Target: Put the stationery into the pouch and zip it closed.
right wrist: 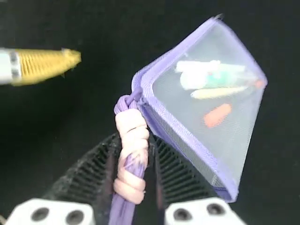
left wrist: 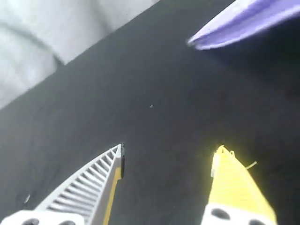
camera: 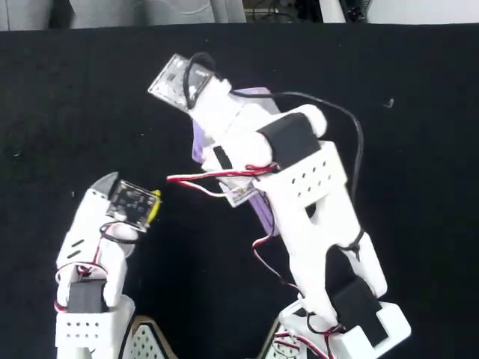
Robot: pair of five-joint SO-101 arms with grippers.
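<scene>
My right jaws are pressed together on the pouch's pull cord [right wrist: 132, 154], a thick twisted cord of pale pink and purple strands, pinched between two black ribbed fingers [right wrist: 173, 173]. The cord is knotted at one corner of the single pouch [right wrist: 220, 140], a flat, four-cornered case of see-through mesh edged in purple fabric binding. The stationery sits inside it and shows through the mesh. I make out a white cluster [right wrist: 206, 75] whose pieces I cannot count apart, one pale yellow stick [right wrist: 220, 92] and one short orange piece [right wrist: 218, 115]. I cannot tell whether the pouch rests on the cloth or hangs clear of it.

My left jaws are spread wide and hold nothing. One finger [left wrist: 93, 183] is grey-white and ribbed, and the other finger [left wrist: 232, 187] is faced in yellow. They sit above bare black cloth, apart from the pouch.

From the high view, two white plastic arms stand side by side on the bench [camera: 419, 90], which is covered in matte black fabric. The right arm [camera: 307, 194] stretches over the pouch near the bench's middle, with purple showing beneath it. The left arm [camera: 93, 254] is folded short, close to its base.
</scene>
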